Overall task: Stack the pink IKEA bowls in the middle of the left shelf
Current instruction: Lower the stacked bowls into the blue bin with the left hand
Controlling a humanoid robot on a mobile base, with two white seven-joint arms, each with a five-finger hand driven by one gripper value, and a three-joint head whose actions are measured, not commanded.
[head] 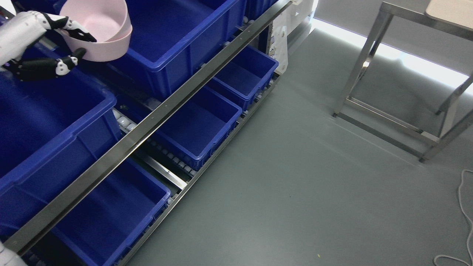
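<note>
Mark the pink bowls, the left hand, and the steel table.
pink bowls [111,44]: head view, outer side wall.
left hand [55,44]: head view, middle of the hand, fingers gripping the bowl rim.
steel table [360,62]: head view, front left leg.

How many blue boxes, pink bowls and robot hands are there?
blue boxes: 6 (one is only a corner at the top edge)
pink bowls: 2, apparently nested together
left hand: 1, holding the bowls
Total: 9

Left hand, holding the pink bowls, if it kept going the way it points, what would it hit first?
Probably the blue bin right of the bowls; the left hand points that way. Depth is unclear.
</note>
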